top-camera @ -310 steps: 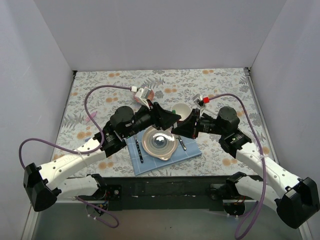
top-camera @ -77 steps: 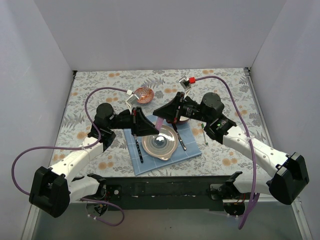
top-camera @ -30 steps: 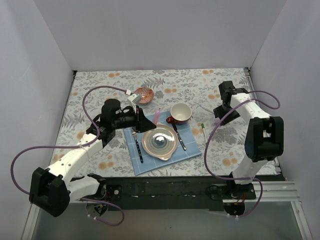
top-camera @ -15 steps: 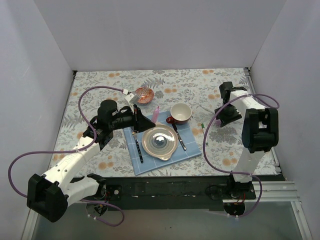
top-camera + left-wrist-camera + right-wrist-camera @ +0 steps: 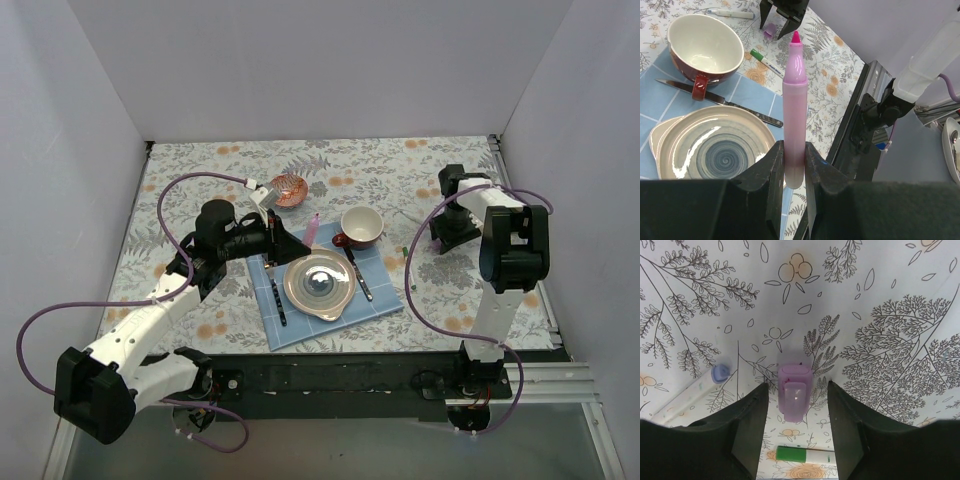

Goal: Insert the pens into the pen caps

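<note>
My left gripper (image 5: 794,167) is shut on the pink pen (image 5: 794,95), held by its lower end with its magenta tip pointing away; it shows in the top view (image 5: 313,228) above the placemat's far edge. My right gripper (image 5: 796,412) is open, pointing down, with its fingers either side of a lilac pen cap (image 5: 795,390) lying on the table at the right (image 5: 443,240). A green-ended pen (image 5: 805,456) lies just left of the cap. The white pen's purple tip (image 5: 720,374) lies behind the cap.
A blue placemat (image 5: 380,300) holds a plate (image 5: 320,285), a red cup (image 5: 361,225), a knife (image 5: 358,275) and a fork (image 5: 277,300). A copper bowl (image 5: 288,188) stands behind the left gripper. White walls close the sides.
My right arm has swung from the middle to the right side and lowered its open gripper around the lilac cap. My left gripper now holds the pink pen, and is lower and further left.
</note>
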